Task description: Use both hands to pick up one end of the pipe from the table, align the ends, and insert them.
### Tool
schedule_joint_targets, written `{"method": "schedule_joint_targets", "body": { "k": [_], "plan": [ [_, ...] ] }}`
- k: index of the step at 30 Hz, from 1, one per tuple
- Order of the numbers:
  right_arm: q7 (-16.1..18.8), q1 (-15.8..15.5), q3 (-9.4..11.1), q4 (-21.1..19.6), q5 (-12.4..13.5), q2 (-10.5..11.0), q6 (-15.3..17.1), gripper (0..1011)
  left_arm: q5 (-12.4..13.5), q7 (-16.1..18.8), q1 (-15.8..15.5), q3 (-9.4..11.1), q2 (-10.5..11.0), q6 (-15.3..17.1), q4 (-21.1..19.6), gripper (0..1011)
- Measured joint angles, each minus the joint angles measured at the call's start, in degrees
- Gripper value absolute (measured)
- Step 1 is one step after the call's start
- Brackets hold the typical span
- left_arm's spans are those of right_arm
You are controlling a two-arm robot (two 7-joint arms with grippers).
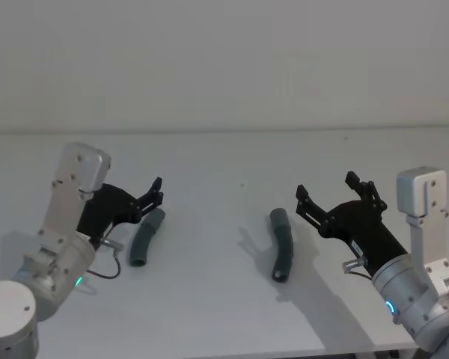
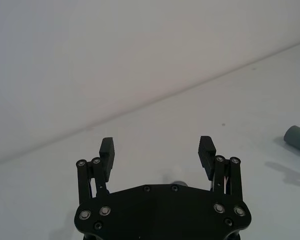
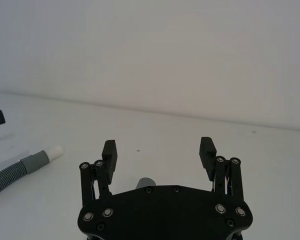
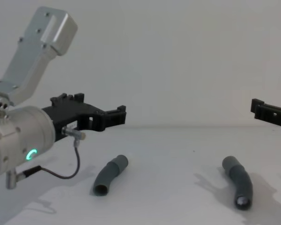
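Pipe's left piece (image 1: pixel 146 238) lay on the worktop (image 1: pixel 209 299) just beside the left hand (image 1: pixel 157 191) | right piece (image 1: pixel 282 244) lay well apart, near the right hand (image 1: pixel 326 187) | both hands were wide open, empty, above the worktop.

Left pipe piece (image 1: pixel 147 238) and right pipe piece (image 1: pixel 282 244) — dark grey, bent — lie well apart on the table (image 1: pixel 224 164)

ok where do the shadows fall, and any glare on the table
Head view: the right pipe piece casts a soft shadow toward the robot's left on the table, which shows no glare. Chest view: pale shadows lie on both sides of it. Wrist views: the open left hand and right hand look evenly lit.
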Motion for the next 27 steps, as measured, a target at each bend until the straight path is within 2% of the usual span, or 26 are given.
{"method": "schedule_joint_targets", "body": {
  "k": [10, 13, 16, 17, 22, 23, 27],
  "plan": [
    [0.0, 0.0, 0.0, 0.0, 0.0, 0.0, 0.0, 1002, -1.02, 2.57, -0.82, 0.35, -3.89, 8.77, 0.09, 1001],
    [0.0, 0.0, 0.0, 0.0, 0.0, 0.0, 0.0, 1002, -1.19, 3.68, -1.05, 0.5, -5.06, 11.92, -0.09, 1001],
    [0.0, 0.0, 0.0, 0.0, 0.0, 0.0, 0.0, 1002, -1.26, 5.1, -1.47, 0.81, -6.57, 16.46, -0.45, 1001],
    [0.0, 0.0, 0.0, 0.0, 0.0, 0.0, 0.0, 1002, -1.26, 5.1, -1.47, 0.81, -6.57, 16.46, -0.45, 1001],
    [0.0, 0.0, 0.0, 0.0, 0.0, 0.0, 0.0, 1002, -1.06, 7.05, -2.3, 1.52, -8.44, 23.57, -1.12, 1001],
    [0.0, 0.0, 0.0, 0.0, 0.0, 0.0, 0.0, 1002, -1.06, 7.05, -2.3, 1.52, -8.44, 23.57, -1.12, 1001],
    [0.0, 0.0, 0.0, 0.0, 0.0, 0.0, 0.0, 1002, -0.77, 8.01, -2.74, 1.91, -9.23, 28.03, -1.72, 1001]
  ]
}}
